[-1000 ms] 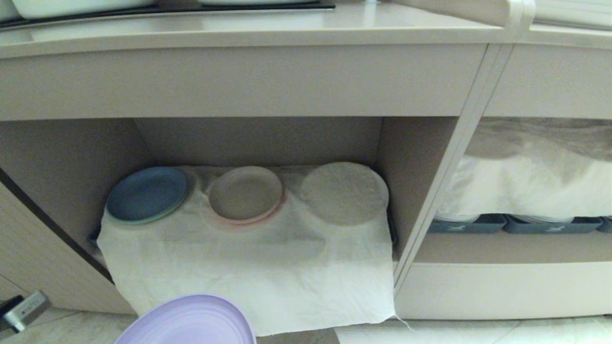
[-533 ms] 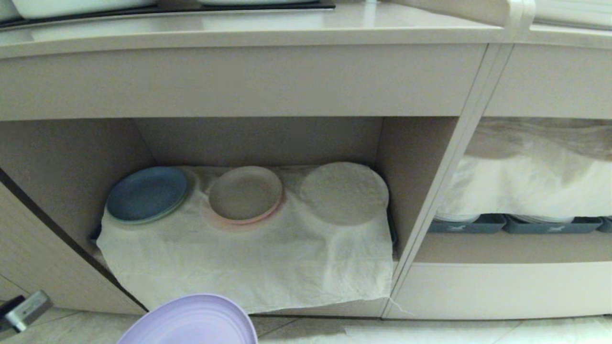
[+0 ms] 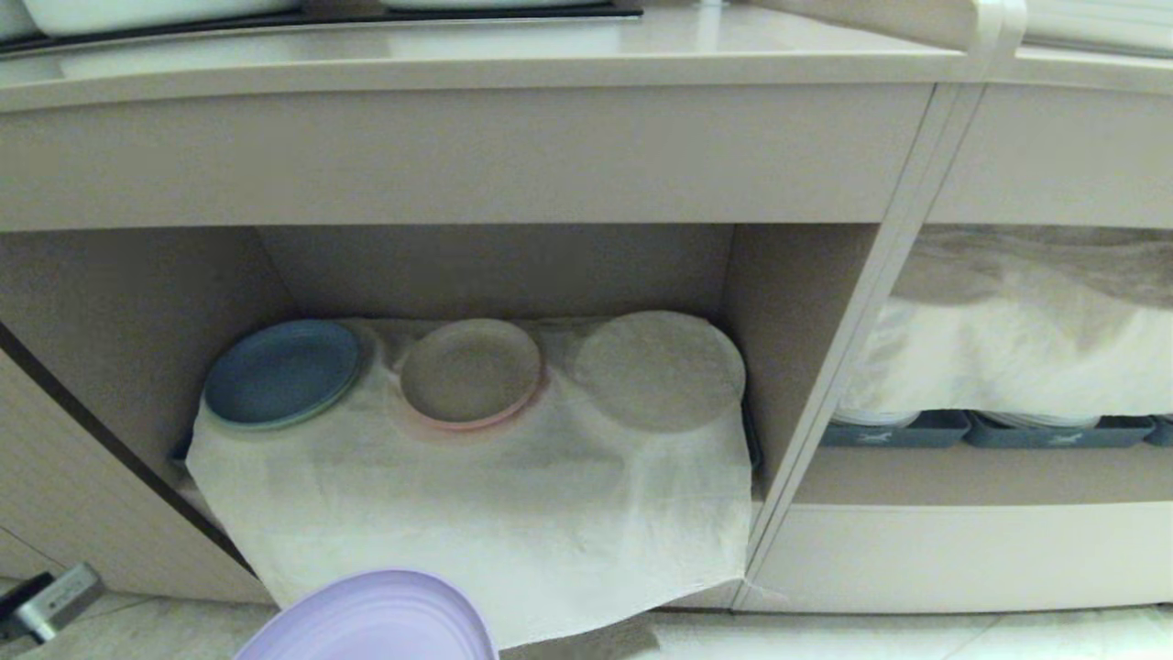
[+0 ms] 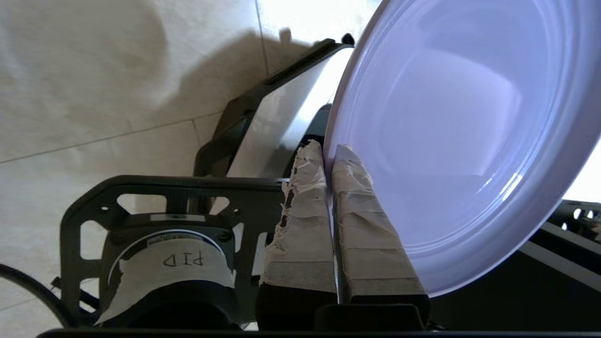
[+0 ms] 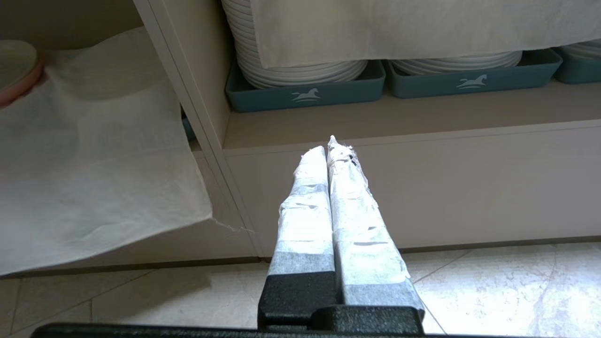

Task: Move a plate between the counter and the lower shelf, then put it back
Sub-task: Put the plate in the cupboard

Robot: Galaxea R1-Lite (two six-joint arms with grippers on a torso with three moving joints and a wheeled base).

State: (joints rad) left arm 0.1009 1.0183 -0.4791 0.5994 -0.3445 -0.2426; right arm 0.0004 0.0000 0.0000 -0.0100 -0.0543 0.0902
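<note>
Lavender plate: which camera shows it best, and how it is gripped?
The left wrist view: the plate fills the right part of the picture, its rim pinched by the left end effector. The head view catches only its top arc at the bottom edge, below the white cloth. The right wrist view misses it.

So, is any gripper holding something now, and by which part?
Yes. The left gripper is shut on the plate, pinching its rim. The right gripper is shut and holds nothing.

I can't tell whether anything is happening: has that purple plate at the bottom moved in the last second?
Barely. The plate, pinched by the left pincer, has slid slightly right and sunk a touch against the lower shelf, which stays put.
</note>
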